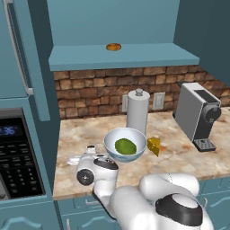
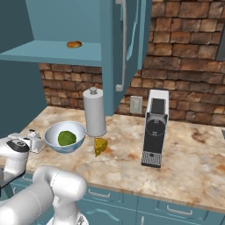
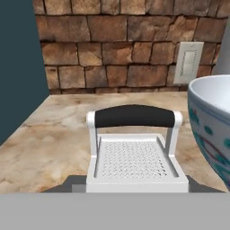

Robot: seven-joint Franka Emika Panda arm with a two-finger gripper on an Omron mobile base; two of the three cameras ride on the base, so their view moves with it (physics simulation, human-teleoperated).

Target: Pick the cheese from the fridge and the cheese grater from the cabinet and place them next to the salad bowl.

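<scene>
Left base view: we see the grater on the counter, left of the bowl, at the gripper; cheese just right of bowl. Right base view: grater beside bowl. Hand view: grater upright, close up; can't tell whether the gripper holds it.

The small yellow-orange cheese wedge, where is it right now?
The cheese wedge lies on the marble counter, just right of the pale blue-white salad bowl, in front of the white cylinder roll.
</scene>
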